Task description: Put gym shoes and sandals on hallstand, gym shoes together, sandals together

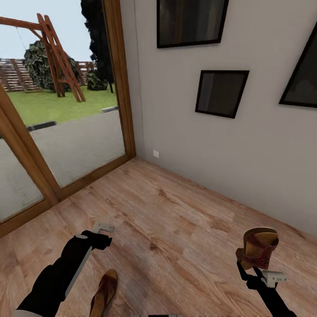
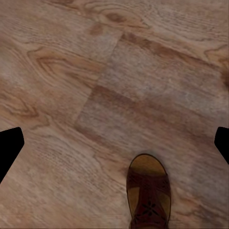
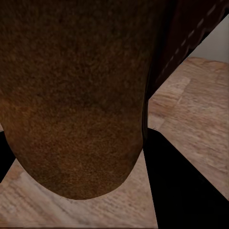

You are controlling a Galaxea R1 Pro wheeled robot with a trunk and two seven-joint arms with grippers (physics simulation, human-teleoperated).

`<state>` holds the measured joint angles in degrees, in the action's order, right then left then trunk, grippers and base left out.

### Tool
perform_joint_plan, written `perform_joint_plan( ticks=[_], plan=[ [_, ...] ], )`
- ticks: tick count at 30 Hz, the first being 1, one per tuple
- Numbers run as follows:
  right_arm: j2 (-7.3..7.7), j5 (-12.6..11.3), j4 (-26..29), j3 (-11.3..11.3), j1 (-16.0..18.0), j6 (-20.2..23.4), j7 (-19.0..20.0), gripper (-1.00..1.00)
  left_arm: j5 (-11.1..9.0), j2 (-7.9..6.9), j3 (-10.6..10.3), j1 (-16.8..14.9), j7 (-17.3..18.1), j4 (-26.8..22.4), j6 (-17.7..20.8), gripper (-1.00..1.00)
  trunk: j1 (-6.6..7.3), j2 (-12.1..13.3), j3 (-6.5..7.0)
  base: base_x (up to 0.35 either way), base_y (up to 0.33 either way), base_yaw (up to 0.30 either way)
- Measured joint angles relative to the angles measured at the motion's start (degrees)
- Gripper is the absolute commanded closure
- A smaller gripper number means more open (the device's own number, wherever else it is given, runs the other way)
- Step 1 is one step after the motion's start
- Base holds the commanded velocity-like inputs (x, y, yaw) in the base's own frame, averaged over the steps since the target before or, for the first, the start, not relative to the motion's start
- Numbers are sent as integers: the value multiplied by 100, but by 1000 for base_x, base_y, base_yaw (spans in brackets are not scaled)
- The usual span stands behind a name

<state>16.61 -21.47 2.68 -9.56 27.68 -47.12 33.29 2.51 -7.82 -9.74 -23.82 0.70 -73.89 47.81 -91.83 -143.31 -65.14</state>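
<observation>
My right gripper (image 1: 255,270) is shut on a brown sandal (image 1: 257,248) and holds it upright above the corridor floor (image 1: 176,229). In the right wrist view the sandal's dark brown sole (image 3: 71,95) looms close to the camera, with a black finger (image 3: 186,191) beside it. The other sandal (image 1: 104,293) lies flat on the planks near my base, just right of my left forearm. My left gripper (image 1: 105,233) hovers open above the floor, beyond that sandal. Its wrist view has the sandal (image 2: 149,195) between the spread fingertips (image 2: 9,148). The gym shoes and the hallstand are out of view.
A pale wall (image 1: 246,149) with three dark framed pictures (image 1: 221,93) runs along the right. A wood-framed glass door (image 1: 66,132) to a garden closes the left side. Bare plank floor stretches ahead to the corner.
</observation>
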Motion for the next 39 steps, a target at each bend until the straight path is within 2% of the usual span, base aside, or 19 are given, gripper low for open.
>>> perform_joint_plan(
  ticks=[8, 19, 39],
  plan=[
    [0, 0, -3, 0, -4, 1, 0, 100, -29, 5, -2, 65, 8, 33, -7, -100, -21, -11, -177, 0, 0, 0],
    [-1, -1, -4, -1, -3, 0, 0, 100, -40, 9, 6, 396, 10, 41, -8, -100, -20, -11, -178, 0, 0, 0],
    [-1, 0, -5, 0, -5, 1, -8, 100, -41, 0, 7, 659, 9, 41, -8, -100, -72, -38, -620, 0, 0, 0]
  ],
)
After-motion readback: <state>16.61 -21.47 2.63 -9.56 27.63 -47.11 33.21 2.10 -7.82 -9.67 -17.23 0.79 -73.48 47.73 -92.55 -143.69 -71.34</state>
